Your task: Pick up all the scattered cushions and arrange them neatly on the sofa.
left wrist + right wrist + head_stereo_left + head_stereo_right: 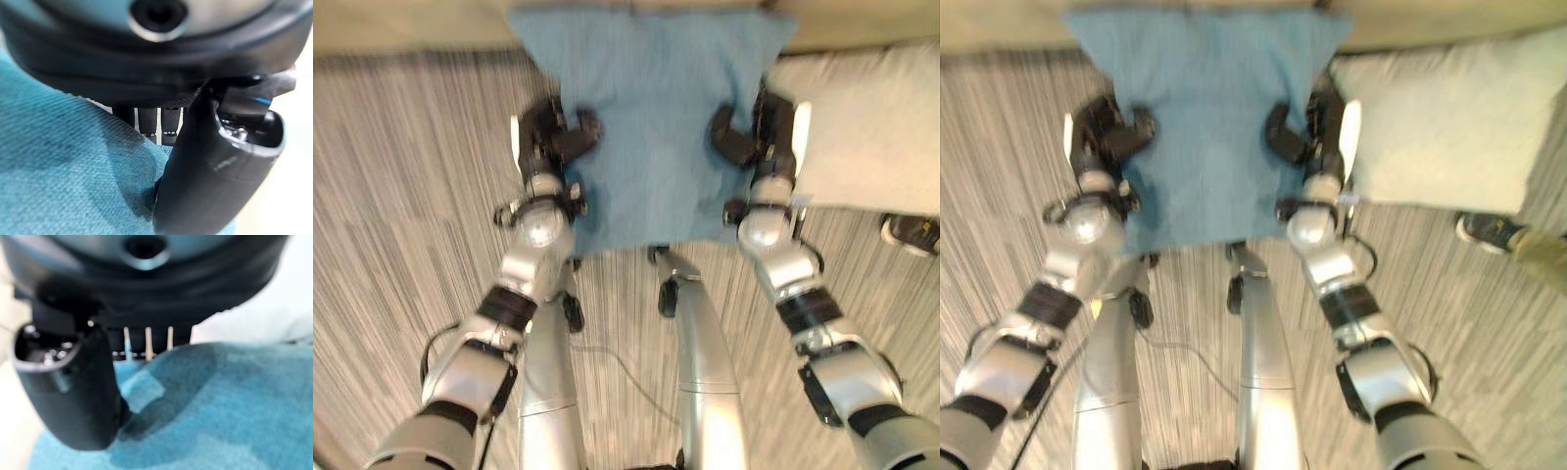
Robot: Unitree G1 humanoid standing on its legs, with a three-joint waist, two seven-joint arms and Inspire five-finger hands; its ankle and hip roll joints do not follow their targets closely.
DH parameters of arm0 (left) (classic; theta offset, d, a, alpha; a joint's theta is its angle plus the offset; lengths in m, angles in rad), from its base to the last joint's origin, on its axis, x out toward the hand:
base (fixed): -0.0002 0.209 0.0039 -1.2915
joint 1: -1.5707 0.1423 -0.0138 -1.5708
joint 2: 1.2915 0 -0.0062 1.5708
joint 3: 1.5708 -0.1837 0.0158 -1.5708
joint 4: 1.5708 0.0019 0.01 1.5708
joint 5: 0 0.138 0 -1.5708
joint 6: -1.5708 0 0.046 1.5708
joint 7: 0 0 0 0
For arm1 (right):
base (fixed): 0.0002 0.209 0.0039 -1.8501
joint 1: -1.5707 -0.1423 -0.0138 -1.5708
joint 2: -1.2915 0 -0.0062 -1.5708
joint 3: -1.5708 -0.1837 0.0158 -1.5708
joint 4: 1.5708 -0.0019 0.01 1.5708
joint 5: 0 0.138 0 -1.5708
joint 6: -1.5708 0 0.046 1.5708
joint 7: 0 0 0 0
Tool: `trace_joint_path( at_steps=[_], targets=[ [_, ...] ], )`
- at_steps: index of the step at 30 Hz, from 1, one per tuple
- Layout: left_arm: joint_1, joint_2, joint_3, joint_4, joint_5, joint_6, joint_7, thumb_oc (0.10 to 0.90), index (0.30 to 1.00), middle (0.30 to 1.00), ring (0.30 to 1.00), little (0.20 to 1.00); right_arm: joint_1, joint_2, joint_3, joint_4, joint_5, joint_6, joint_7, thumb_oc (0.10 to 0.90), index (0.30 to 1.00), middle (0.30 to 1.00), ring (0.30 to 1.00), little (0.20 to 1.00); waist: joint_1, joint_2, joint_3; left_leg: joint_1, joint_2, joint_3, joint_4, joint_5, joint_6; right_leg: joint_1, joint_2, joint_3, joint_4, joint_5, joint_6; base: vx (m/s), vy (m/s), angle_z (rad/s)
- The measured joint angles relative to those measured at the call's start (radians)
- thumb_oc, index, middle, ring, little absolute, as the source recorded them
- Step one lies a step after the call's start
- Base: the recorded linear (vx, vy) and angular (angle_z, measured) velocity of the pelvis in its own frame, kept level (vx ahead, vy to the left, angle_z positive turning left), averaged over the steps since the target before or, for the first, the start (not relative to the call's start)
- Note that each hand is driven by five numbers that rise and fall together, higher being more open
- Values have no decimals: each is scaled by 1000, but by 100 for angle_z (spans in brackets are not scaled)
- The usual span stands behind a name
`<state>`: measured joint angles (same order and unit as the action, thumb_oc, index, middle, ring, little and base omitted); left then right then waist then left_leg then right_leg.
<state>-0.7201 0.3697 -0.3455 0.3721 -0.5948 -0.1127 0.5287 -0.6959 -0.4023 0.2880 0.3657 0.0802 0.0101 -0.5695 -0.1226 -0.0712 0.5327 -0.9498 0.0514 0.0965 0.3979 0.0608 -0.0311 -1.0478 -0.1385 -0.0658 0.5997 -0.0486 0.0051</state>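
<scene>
Left eye view: blue cushion [651,117] held between both my hands, its far edge against the sofa [401,24] at 12 o'clock. Best to keep both sides level and push it flat onto the seat. Left hand [553,132] grips the 9 o'clock edge, right hand [754,127] the 3 o'clock edge.

Right eye view: cream cushion [1449,122] on the carpet [999,147] at 3 o'clock, lower than the blue one; a person's shoe [1491,232] beside it.

Left wrist view: thumb on top, fingers [146,120] beneath, pinching fabric.

Right wrist view: same pinch.
</scene>
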Motion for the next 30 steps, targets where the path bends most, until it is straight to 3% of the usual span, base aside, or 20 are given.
trace_joint_path(
  at_steps=[4, 6, 8, 11, 18, 24, 26, 30],
  targets=[
    [143, 2, 8, -106, 58, -4, -23, 400, 300, 300, 300, 300, 184, 9, -20, -119, -35, -9, 27, 400, 300, 300, 300, 300, 3, 5, -39, 206, 3, -26, -139, 40, -18, 193, 13, -31, -87, 6, -2, 40, -43, 7],
    [181, 4, 4, -138, 99, -14, -44, 400, 300, 300, 300, 300, 241, 16, -28, -137, -37, -18, 38, 400, 300, 300, 300, 300, -1, 13, -111, 238, 6, -30, -180, 47, -19, 222, 18, -40, -115, 2, 1, 105, -33, 3],
    [235, 23, 44, -196, 131, -15, -87, 400, 300, 300, 300, 300, 274, 38, -63, -172, -37, -19, 79, 400, 300, 300, 300, 300, 1, 12, -51, 405, 15, -22, -239, 64, -25, 382, 32, -47, -157, 9, -3, 98, -34, -9],
    [366, -9, 43, -197, 148, -32, -111, 400, 300, 300, 300, 300, 436, 33, -59, -226, -38, -51, 112, 400, 300, 300, 300, 300, 1, 62, -163, 514, 30, -23, -306, 60, -28, 500, 51, -64, -232, 4, 2, 78, -39, -3],
    [561, -14, 31, -228, 149, -34, -193, 400, 300, 300, 300, 300, 612, 16, -103, -299, -81, -56, 198, 400, 300, 300, 300, 300, -1, 93, -193, 746, 57, -17, -391, 58, -34, 736, 92, -66, -331, -2, 2, 157, -40, -2],
    [586, -46, 29, -237, 148, -30, -212, 400, 300, 300, 300, 300, 616, 14, -138, -305, -97, -57, 210, 400, 300, 300, 300, 300, 3, 97, -209, 801, 52, -13, -387, 54, -30, 793, 96, -60, -336, -20, 5, 140, 36, -4],
    [587, -62, 28, -237, 148, -30, -212, 400, 300, 300, 300, 300, 621, 8, -147, -305, -96, -57, 216, 400, 300, 300, 300, 300, 1, 112, -230, 805, 55, -31, -383, 44, -30, 799, 96, -64, -325, -27, 3, 136, 92, 9],
    [581, -82, 23, -238, 154, -30, -206, 400, 300, 300, 300, 300, 622, -7, -151, -305, -91, -57, 208, 400, 300, 300, 300, 300, 12, 120, -245, 754, 33, -70, -287, 17, -41, 794, 81, -50, -320, -31, 0, 77, 86, 1]
  ],
)
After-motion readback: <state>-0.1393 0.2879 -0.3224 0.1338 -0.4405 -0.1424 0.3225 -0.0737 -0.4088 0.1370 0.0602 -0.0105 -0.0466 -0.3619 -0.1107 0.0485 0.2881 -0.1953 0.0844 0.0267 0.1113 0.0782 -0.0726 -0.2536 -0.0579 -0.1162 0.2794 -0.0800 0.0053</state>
